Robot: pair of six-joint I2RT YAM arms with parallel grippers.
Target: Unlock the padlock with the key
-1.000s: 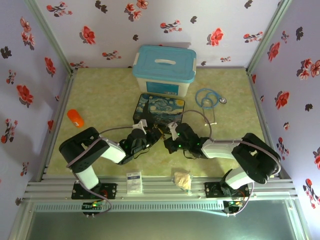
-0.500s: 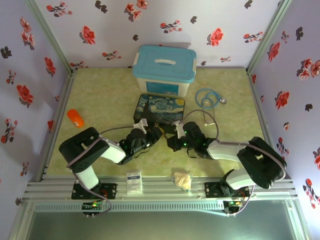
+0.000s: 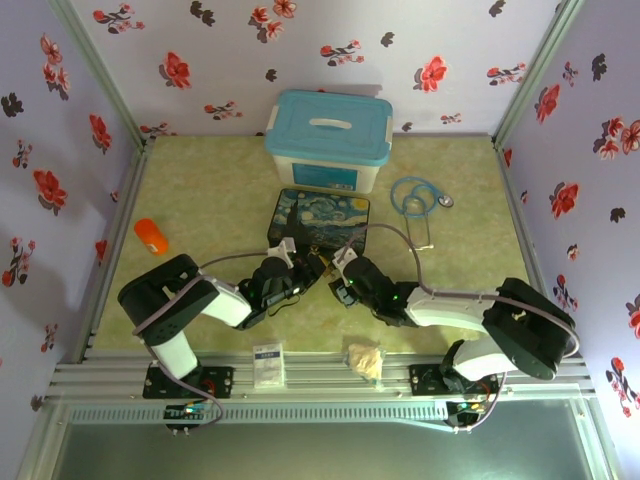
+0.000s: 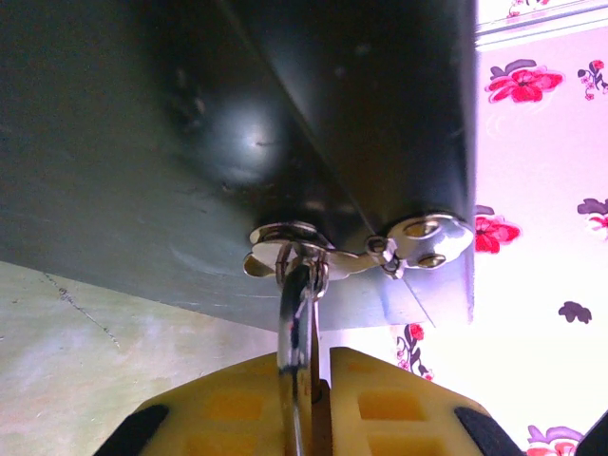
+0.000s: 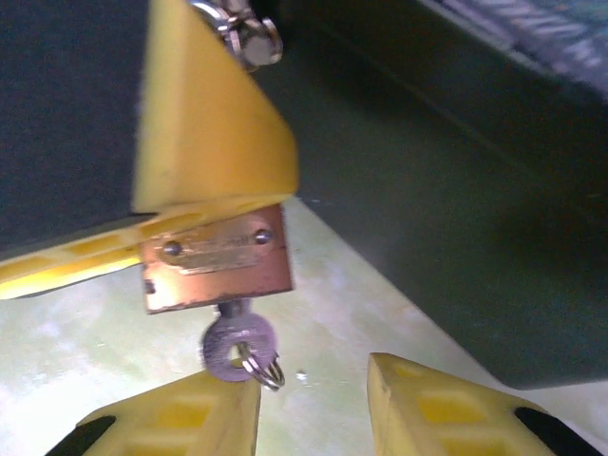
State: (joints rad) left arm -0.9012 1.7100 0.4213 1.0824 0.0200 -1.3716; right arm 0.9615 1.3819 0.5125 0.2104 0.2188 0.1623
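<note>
The brass padlock (image 5: 217,261) hangs at the front of the dark starry-night box (image 3: 320,218), its silver shackle (image 4: 299,318) threaded through the box's metal hasp (image 4: 356,249). My left gripper (image 4: 318,404) is shut on the shackle, and one of its yellow fingers (image 5: 204,133) sits just above the lock body. The dark-grey key (image 5: 237,347) sticks out of the lock's underside with a small ring on its head. My right gripper (image 5: 313,413) is open just below it; the key head is close to its left finger (image 5: 180,418). In the top view the left gripper (image 3: 305,270) and right gripper (image 3: 340,285) nearly meet.
A white bin with a blue lid (image 3: 330,128) stands behind the box, and a blue stethoscope (image 3: 415,197) lies to its right. An orange object (image 3: 151,236) is at the left. A beige paper wad (image 3: 365,358) and a white card (image 3: 267,365) lie near the front rail.
My right gripper stayed close to the padlock while its wrist turned. The left arm has stayed in place, holding the shackle.
</note>
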